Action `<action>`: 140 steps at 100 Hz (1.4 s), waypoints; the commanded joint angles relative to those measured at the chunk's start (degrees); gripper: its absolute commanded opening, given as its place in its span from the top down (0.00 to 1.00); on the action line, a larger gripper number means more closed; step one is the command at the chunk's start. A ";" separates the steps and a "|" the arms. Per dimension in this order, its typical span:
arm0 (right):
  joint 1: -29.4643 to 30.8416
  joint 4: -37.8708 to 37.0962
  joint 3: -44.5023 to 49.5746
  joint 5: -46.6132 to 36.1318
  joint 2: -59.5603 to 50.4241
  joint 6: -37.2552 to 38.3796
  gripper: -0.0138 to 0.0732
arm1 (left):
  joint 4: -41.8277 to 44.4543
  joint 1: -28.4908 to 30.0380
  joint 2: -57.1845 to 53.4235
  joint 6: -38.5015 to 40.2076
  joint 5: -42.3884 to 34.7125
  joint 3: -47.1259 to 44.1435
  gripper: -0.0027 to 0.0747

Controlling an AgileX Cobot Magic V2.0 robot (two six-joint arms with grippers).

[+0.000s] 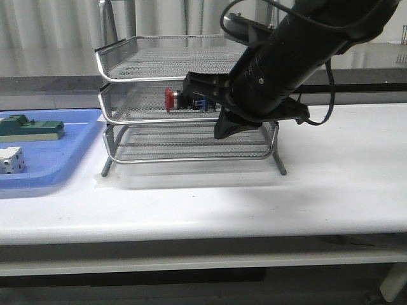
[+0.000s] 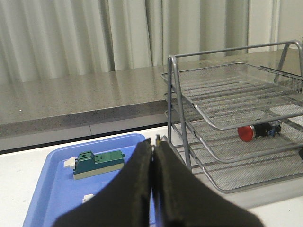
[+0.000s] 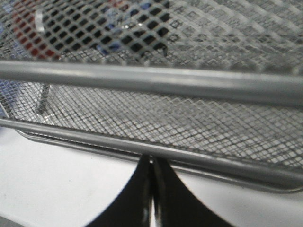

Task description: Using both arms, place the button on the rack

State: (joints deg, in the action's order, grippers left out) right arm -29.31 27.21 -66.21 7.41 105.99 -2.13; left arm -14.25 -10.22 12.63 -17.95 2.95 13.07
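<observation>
Button (image 1: 180, 100) lies on its side in the middle tier of the rack (image 1: 127, 82), red cap toward the blue tray (image 1: 70, 152), and looks at rest on the mesh. Nothing grips it.

Right claw (image 3: 151, 198): fingers pressed together, empty, low at the rack's front, tips just beside the bottom tier's rail. Right arm (image 1: 286, 57) crowds the rack's right side in the front view.

Left claw (image 2: 152, 189): fingers together, empty, over the blue tray, well apart from the rack.

Risks:
- Right arm pulling out could catch a rail or tray lip and drag the rack along the worktop (image 1: 254, 203); clearance looks thin, though the wrist view is blurred.
- A jolt could roll the button; it is round-bodied and lies loose.
- A sliding tier might shift if nudged.
</observation>
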 commanded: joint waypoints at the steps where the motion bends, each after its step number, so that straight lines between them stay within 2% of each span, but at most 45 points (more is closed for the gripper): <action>1: 0.21 -0.35 -1.92 -1.55 -2.96 -0.93 0.92 | -0.65 0.00 0.36 0.62 -4.44 1.53 0.99; 37: -0.06 -1.36 -0.10 5.36 -9.33 -0.93 0.92 | -0.65 0.00 0.36 0.62 -4.44 1.53 0.99; 87: 0.63 -7.52 14.78 7.04 -28.56 -0.88 0.91 | -0.65 0.00 0.36 0.62 -4.44 1.53 0.99; 106: 5.63 -8.56 17.38 10.73 -36.92 -0.88 0.91 | -0.65 0.00 0.36 0.62 -4.44 1.53 0.99; 140: 15.07 -16.42 17.79 21.89 -53.32 0.20 0.91 | -0.65 0.00 0.36 0.62 -4.44 1.53 0.99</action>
State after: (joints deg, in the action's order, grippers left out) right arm -16.44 12.85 -46.95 29.31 58.17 -2.17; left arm -14.25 -10.22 12.63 -17.95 2.95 12.96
